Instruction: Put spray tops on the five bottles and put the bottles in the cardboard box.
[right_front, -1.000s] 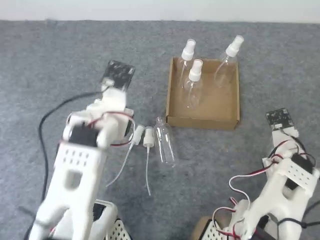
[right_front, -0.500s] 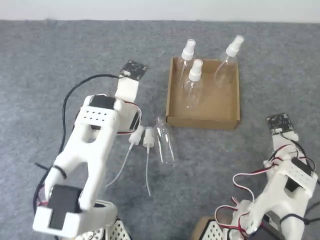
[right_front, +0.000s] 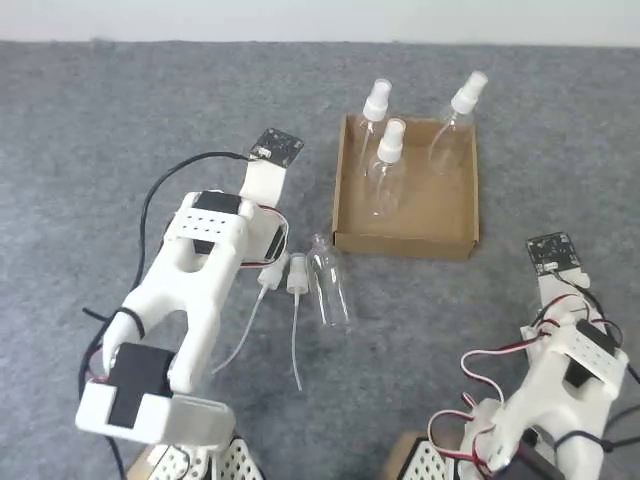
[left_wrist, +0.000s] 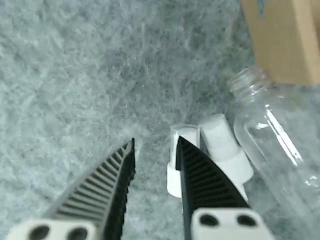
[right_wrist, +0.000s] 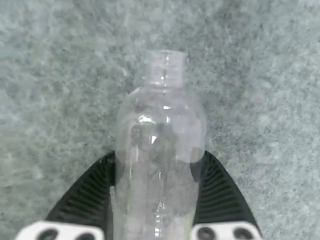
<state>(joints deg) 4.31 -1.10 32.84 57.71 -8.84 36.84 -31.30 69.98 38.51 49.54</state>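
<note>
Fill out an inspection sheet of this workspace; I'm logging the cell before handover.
Surface: grey carpet, flat.
Job's things: cardboard box with three capped bottles in or at it; open bottle lying outside beside two loose spray tops; second open bottle in the right hand.
Clutter: nothing seen.
Hands: left hand open beside a spray top; right hand shut on that bottle.
Cables: black cable looped by left arm; red and white wires on right arm.
Surroundings: pale strip beyond the carpet.
</note>
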